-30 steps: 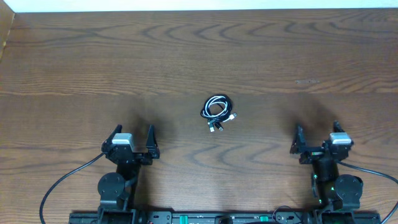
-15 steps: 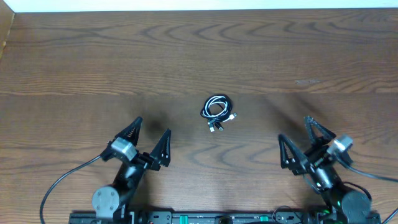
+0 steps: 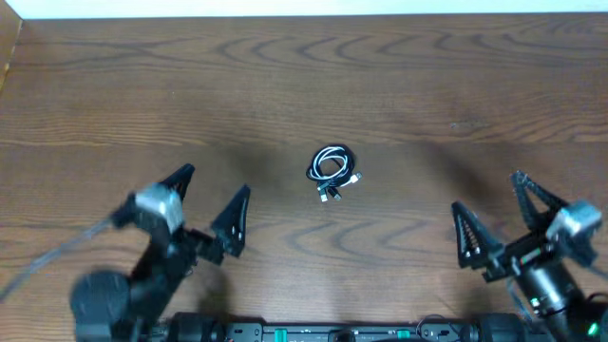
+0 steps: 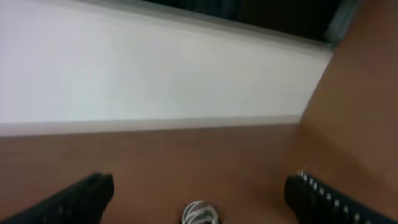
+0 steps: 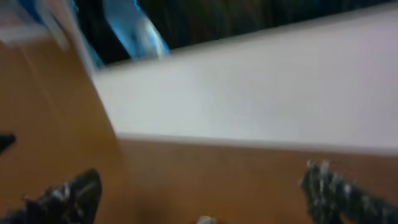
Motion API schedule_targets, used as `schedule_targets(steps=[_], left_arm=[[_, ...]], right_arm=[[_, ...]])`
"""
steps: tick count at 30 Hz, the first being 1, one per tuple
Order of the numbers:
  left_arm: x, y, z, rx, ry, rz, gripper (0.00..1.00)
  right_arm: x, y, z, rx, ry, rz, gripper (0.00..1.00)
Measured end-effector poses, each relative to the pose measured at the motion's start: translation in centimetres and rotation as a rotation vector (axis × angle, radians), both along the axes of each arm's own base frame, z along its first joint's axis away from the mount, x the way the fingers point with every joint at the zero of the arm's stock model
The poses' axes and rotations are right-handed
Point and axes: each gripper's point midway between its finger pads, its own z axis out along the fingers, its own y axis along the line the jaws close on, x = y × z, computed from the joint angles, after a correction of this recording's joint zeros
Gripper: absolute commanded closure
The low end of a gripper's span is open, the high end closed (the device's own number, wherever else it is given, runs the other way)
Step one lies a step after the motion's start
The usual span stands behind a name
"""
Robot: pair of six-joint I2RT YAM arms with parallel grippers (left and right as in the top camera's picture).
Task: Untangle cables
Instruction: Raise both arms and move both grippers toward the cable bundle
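Observation:
The cables [image 3: 332, 174] lie as one small knotted bundle of black and white cords at the middle of the wooden table. The bundle also shows blurred at the bottom edge of the left wrist view [image 4: 200, 213] and barely in the right wrist view [image 5: 205, 219]. My left gripper [image 3: 211, 201] is open and empty, to the lower left of the bundle. My right gripper [image 3: 492, 210] is open and empty, to the lower right of it. Both are well apart from the cables. Their fingers show wide apart in the wrist views [image 4: 199, 196] [image 5: 202, 193].
The wooden table [image 3: 304, 85] runs to a white strip along the far edge. The arm bases and their thick black wires sit along the near edge [image 3: 304, 332]. A raised wooden side shows at the far left corner [image 3: 9, 47].
Both arms have risen from their folded rest pose and swung outward and forward, and both grippers have stayed wide open. The bundle has not moved.

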Motion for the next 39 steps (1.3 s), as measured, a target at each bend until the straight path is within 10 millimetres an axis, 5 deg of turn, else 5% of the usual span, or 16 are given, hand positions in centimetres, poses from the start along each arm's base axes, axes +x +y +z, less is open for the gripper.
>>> schedule_targets(steps=[8,18,23,27,39], left_arm=[[2.8,-0.9,-2.0,0.079,0.592,-0.067,0.07],[5.8,-4.3,-7.7,-0.064,1.014,-0.252,0.07],[6.5,-5.2,-11.3,-0.106,1.213,-0.278,0.07],[7.1,-6.0,-14.0,-0.108,1.328,-0.293,0.07],[7.5,-6.7,-21.3,0.026,1.559,-0.251,0.07]], right_arm=[[3.3,1.8,-1.6,-0.089,0.462,0.144,0.01],[7.4,7.5,-6.3,0.005,0.774,0.485,0.01],[9.1,10.4,-11.2,0.014,0.977,0.569,0.14],[10.4,12.1,-16.1,0.015,1.162,0.542,0.15],[14.9,13.1,-27.6,0.058,1.478,0.192,0.24]])
